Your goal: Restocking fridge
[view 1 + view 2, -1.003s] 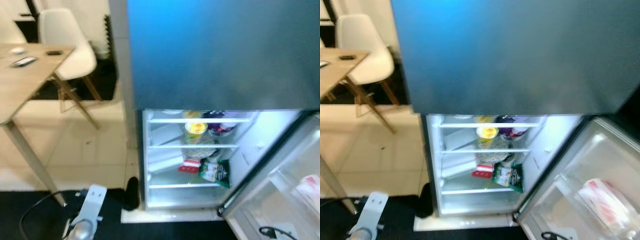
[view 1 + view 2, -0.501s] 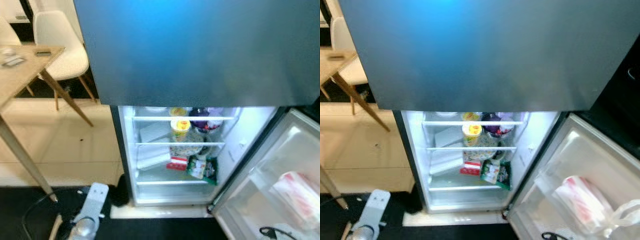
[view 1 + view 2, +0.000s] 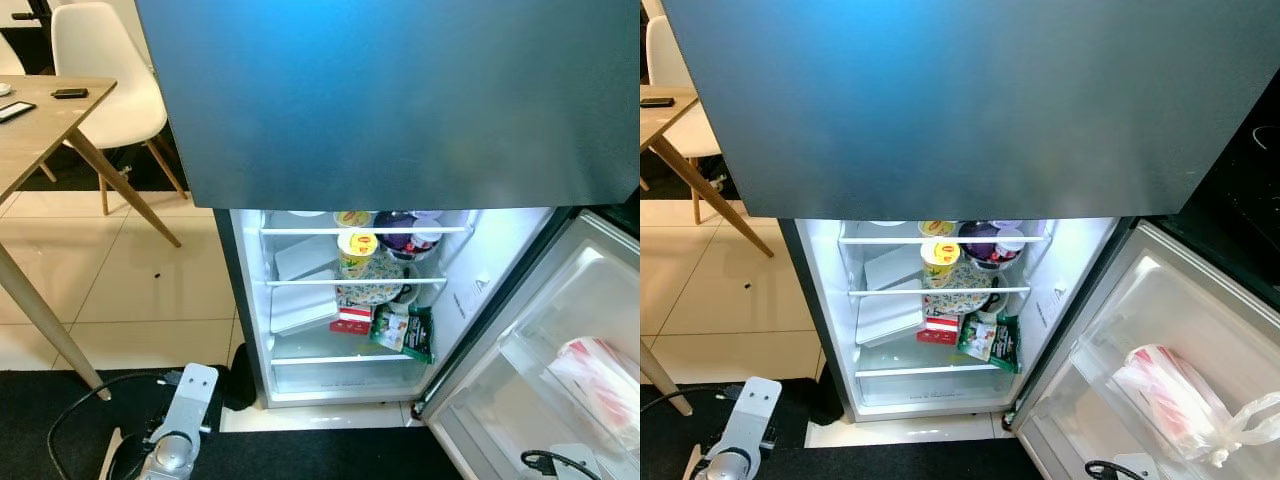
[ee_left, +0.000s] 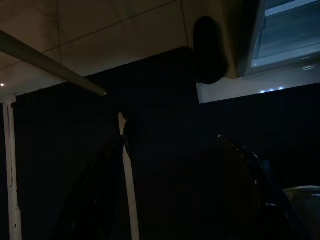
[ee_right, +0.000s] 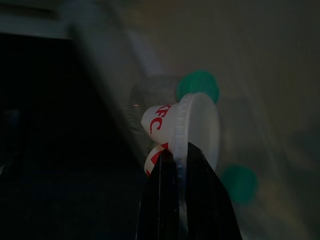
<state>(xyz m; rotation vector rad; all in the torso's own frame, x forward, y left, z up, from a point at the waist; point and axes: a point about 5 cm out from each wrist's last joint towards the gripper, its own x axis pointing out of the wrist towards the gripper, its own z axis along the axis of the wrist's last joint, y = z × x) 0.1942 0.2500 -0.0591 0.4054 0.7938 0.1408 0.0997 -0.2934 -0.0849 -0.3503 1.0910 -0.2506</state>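
Right wrist view: right gripper point(image 5: 181, 165) pinches a KFC cup point(image 5: 182, 131) (lidded); camera swung toward fridge point(image 3: 340, 300), so stocking's near.

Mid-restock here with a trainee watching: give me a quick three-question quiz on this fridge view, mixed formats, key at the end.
1. True or false: the fridge door stands open.
2. What does the right gripper hold? A) a green bottle B) a white lidded cup with red lettering C) nothing
3. Fill in: the yellow-lidded tub sits on a shelf next to a ____ bowl.

Key
1. True; the lit shelves are exposed.
2. B; the fingers are pinched on the rim of the lidded cup.
3. Purple; the purple bowl is just beside it.
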